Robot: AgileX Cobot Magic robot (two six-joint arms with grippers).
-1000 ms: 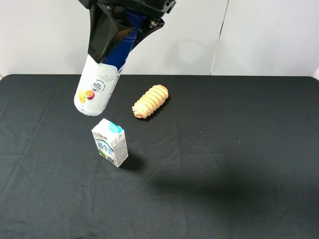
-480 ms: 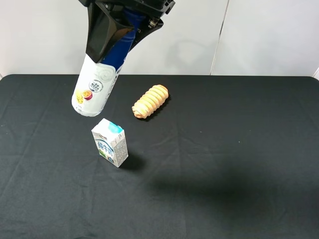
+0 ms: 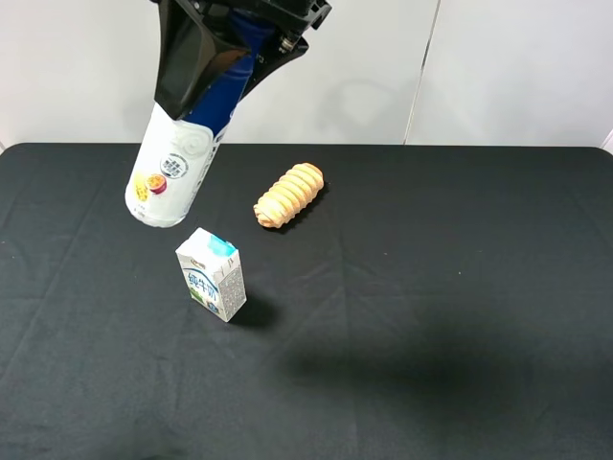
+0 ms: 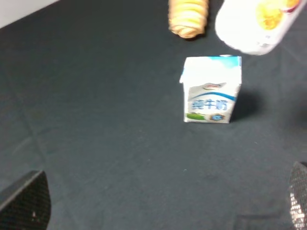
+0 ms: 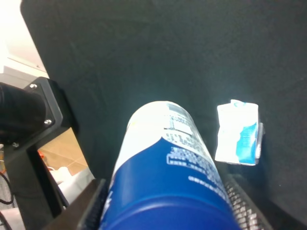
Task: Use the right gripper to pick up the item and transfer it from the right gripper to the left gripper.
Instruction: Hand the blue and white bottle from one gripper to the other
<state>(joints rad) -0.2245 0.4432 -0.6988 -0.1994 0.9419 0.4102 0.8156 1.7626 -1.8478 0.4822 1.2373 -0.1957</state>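
Overhead, the right gripper [image 3: 215, 67] is clamping the item [image 3: 163, 177] by its upper, blue part, its fingers [image 5: 93, 206] pressing against either side of the body. The bottle is hanging clear of the black table [image 3: 460, 287], touching nothing but the claw. Its long axis is running at a slant: the cap end is sitting up inside the gripper, mostly hidden by the black fingers, while the white rounded base is pointing downward and outward from the claw, toward the left side of the exterior view. The orange fruit picture is showing near that low end.

Below the gripper, and just beneath the bottle's base, the small milk carton [image 3: 212, 274] is standing upright on the cloth, apart from the bottle. The ridged bread roll [image 3: 289, 195] is lying below the claw as well, off to its right and well apart from the carton.

The left gripper [image 4: 160, 206] is hovering with its fingertips [image 4: 24, 201] spread wide, nothing between them. Ahead of it the carton is standing, with the roll and the bottle's hanging base farther out beyond that.
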